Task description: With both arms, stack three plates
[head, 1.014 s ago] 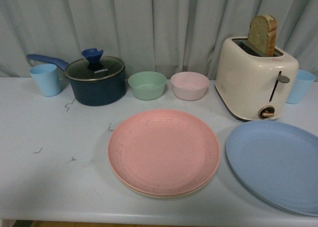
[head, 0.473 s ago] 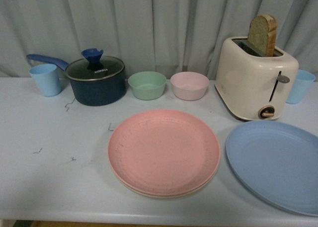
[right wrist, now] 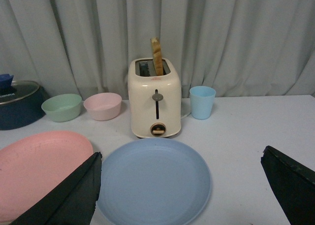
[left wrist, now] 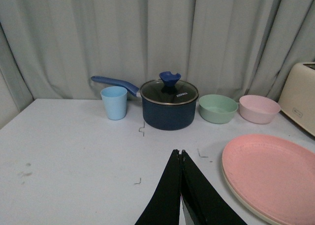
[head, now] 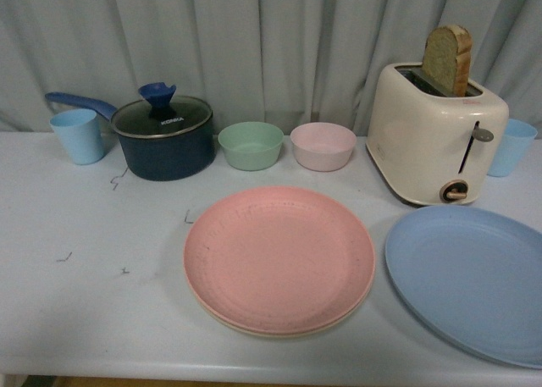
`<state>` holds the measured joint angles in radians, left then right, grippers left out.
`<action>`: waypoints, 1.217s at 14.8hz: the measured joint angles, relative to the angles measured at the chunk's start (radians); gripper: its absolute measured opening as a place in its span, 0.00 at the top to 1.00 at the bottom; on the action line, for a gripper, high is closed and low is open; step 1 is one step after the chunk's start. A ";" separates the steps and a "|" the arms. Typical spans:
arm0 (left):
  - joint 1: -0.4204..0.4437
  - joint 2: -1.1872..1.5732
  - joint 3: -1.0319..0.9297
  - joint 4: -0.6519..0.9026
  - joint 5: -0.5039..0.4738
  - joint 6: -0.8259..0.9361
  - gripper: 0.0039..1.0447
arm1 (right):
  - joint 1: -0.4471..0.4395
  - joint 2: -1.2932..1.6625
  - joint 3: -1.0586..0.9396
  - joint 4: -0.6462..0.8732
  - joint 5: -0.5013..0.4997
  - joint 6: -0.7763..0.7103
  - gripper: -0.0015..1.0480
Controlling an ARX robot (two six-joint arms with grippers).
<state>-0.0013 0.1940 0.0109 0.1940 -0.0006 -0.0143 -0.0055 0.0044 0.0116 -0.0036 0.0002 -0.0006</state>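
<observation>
The upper plate [head: 279,256] lies in the middle, on what seems a lower plate [head: 254,330]. The third plate [head: 470,277] lies to their right, apart, before the toaster [head: 436,137]. Behind the stack stand the left bowl [head: 251,145] and the right bowl [head: 323,146].

table [head: 85,319] w/ plates [head: 466,277], bowls [head: 251,145], pot [head: 165,146], toaster [head: 432,141], cups [head: 78,135].

Pale grey pleated curtains [head: 254,48] hang behind a white table [head: 85,302] under soft, even light

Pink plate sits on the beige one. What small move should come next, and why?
Probably lower the right tool toward the blue plate's near rim. That plate lies alone beside the pink plate, which rests on the beige plate, and the open tool faces it.
</observation>
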 joint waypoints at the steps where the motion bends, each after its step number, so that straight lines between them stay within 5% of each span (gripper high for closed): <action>1: 0.000 -0.012 0.000 -0.013 0.000 0.000 0.99 | 0.000 0.000 0.000 0.000 0.000 0.000 0.06; 10: 0.000 -0.186 0.001 -0.206 0.000 -0.001 0.98 | 0.000 0.000 0.000 0.001 0.000 0.000 0.06; 14: 0.000 -0.186 0.001 -0.198 0.000 0.000 0.50 | 0.000 0.000 0.000 0.000 0.000 0.000 0.06; 16: 0.000 -0.186 0.001 -0.197 0.003 0.000 0.26 | -0.031 0.305 0.169 -0.322 -0.146 -0.008 0.06; 18: 0.000 -0.186 0.001 -0.198 0.001 0.001 0.05 | -0.093 0.682 0.314 -0.193 -0.211 -0.044 0.06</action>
<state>-0.0010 0.0082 0.0116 -0.0040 0.0002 -0.0135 -0.0990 0.6865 0.3252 -0.1970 -0.2104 -0.0448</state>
